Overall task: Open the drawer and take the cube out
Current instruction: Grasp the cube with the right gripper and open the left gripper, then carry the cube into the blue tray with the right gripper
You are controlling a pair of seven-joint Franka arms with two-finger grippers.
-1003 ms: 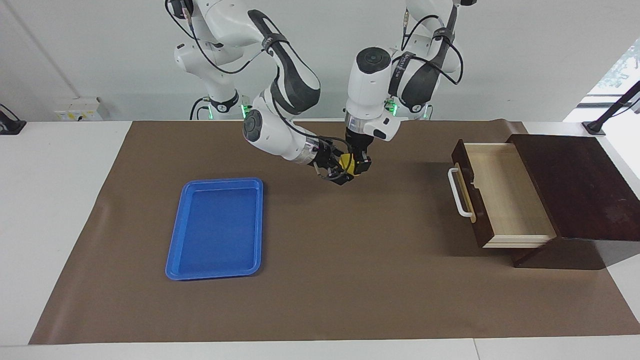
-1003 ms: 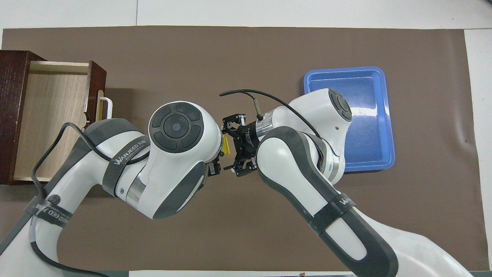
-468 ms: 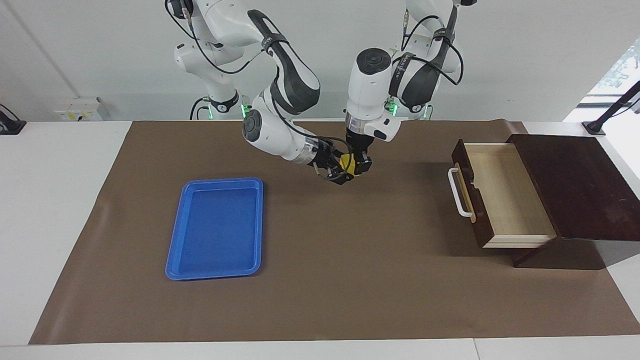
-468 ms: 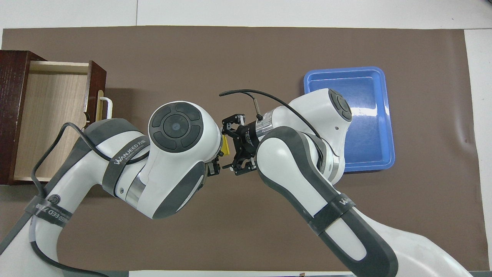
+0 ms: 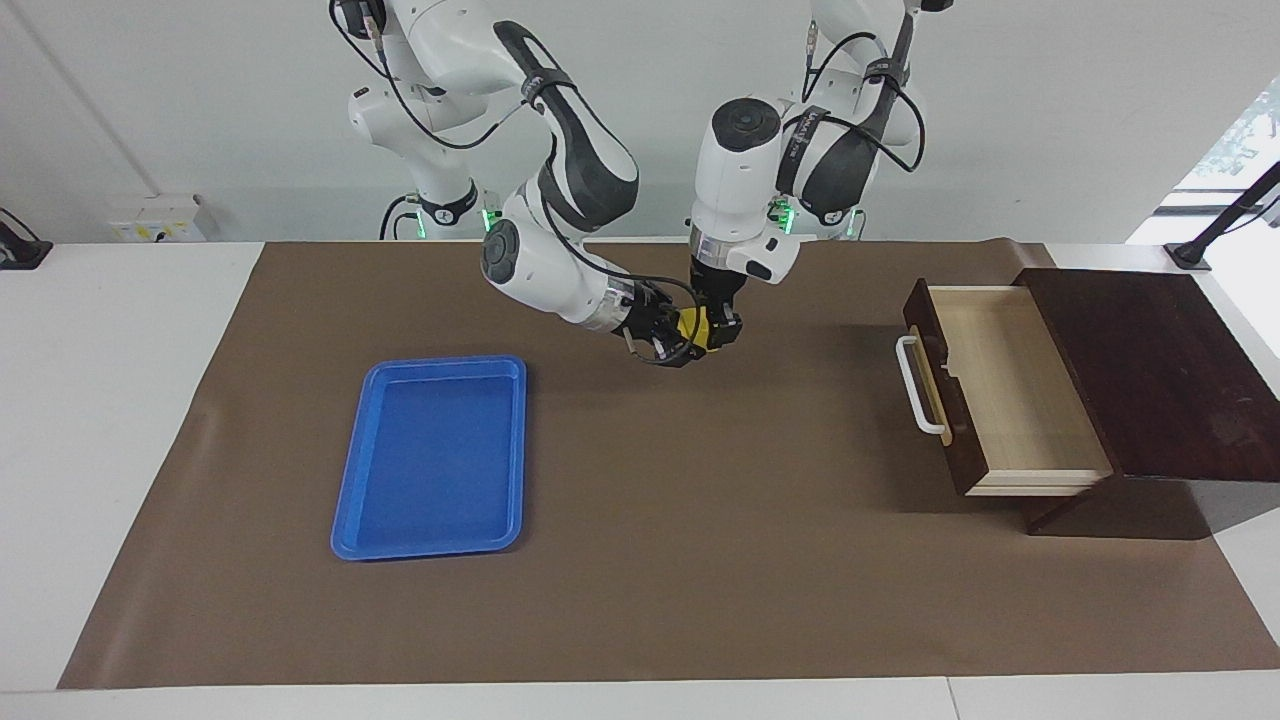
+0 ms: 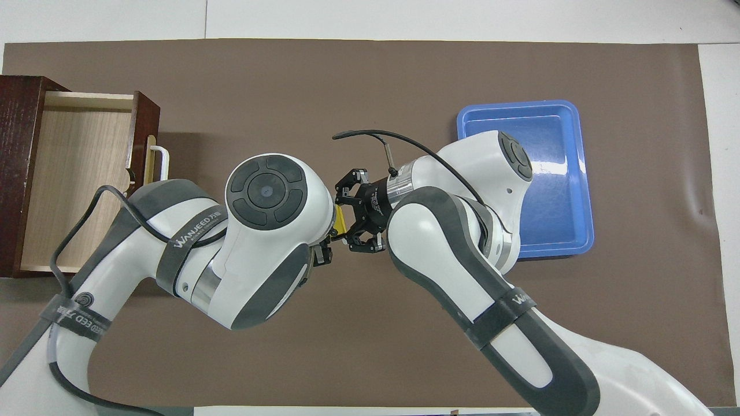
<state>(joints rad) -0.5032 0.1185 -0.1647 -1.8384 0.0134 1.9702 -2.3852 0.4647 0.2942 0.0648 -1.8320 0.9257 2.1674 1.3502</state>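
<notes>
Two tools [image 5: 712, 333] [image 5: 668, 340] meeting, cube [image 5: 692, 326] between

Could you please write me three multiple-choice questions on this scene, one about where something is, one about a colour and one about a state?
1. Where is the cube?
A. in the drawer
B. up in the air between the two claws, over the brown mat
C. on the blue tray

2. What colour is the drawer's handle?
A. white
B. red
C. black

3. What state is the drawer in?
A. shut
B. pulled out with nothing in it
C. pulled out with the cube in it

Answers:
1 B: the yellow cube sits at the left claw, with the right claw right beside it, over the mat.
2 A: a white bar shows on the dark front.
3 B: its bare pale wood floor shows in both views.
</notes>
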